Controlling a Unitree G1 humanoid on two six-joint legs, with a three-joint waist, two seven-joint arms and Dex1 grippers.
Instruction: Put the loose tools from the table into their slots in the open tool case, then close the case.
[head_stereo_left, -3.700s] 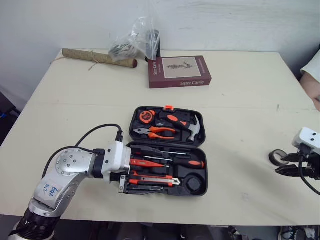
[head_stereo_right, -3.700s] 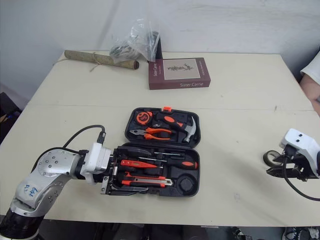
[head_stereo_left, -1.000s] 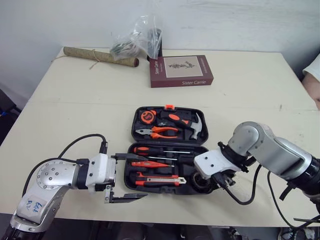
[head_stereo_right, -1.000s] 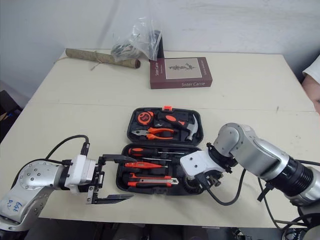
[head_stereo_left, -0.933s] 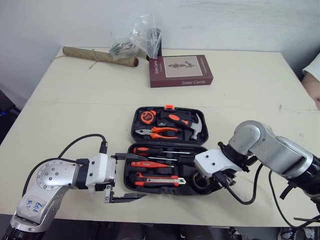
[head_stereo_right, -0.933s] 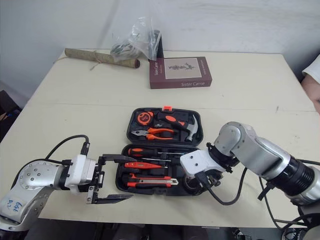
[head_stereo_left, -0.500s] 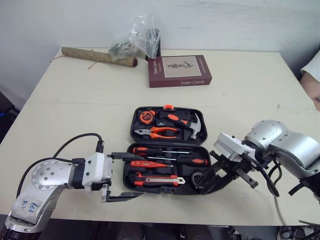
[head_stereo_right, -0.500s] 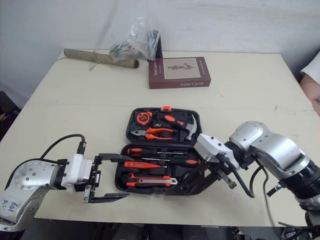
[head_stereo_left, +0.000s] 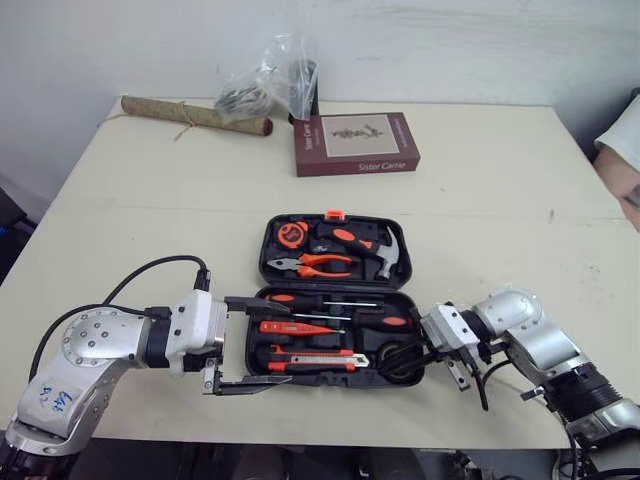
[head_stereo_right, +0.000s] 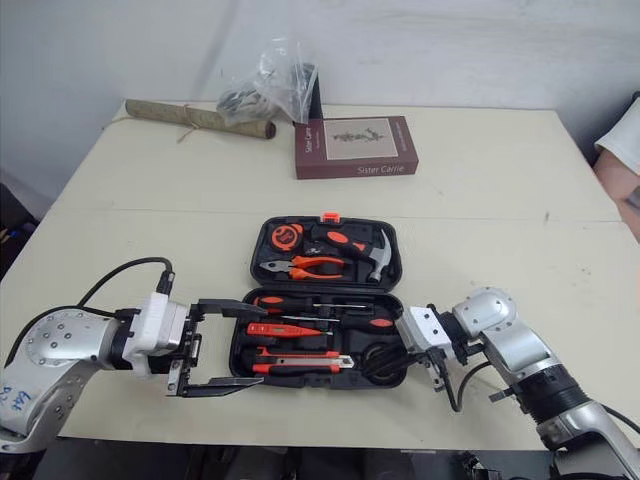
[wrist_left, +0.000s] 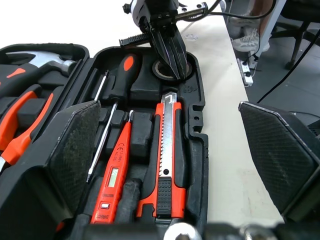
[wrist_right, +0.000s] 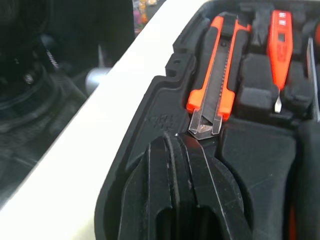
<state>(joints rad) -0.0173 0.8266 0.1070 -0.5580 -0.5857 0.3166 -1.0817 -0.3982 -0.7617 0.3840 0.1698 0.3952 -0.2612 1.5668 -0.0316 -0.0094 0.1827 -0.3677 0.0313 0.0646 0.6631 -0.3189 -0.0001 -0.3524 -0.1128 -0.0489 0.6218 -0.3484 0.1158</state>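
The black tool case (head_stereo_left: 268, 262) lies open at the table's middle. Its far half holds a tape measure (head_stereo_left: 291, 234), pliers (head_stereo_left: 310, 264) and a hammer (head_stereo_left: 375, 250). In the near half lie a screwdriver (head_stereo_left: 385, 321), an orange tester (head_stereo_left: 295, 327) and a utility knife (head_stereo_left: 310, 360). A black tape roll (wrist_left: 159, 71) sits in the round slot at the near right corner. My right gripper (head_stereo_left: 388, 367) is shut, its tips poking into the roll's hole. My left gripper (head_stereo_left: 288, 344) stands open, straddling the near half's left end.
A maroon book (head_stereo_left: 355, 143), a plastic bag (head_stereo_left: 265, 85) and a rolled brown tube (head_stereo_left: 195, 115) lie along the far side. A person's sleeve (head_stereo_left: 620, 140) shows at the right edge. The case's near side is close to the table's front edge.
My right gripper has shut and its arm has moved left to the case, with the tips now resting in the tape roll. The left gripper has stayed put.
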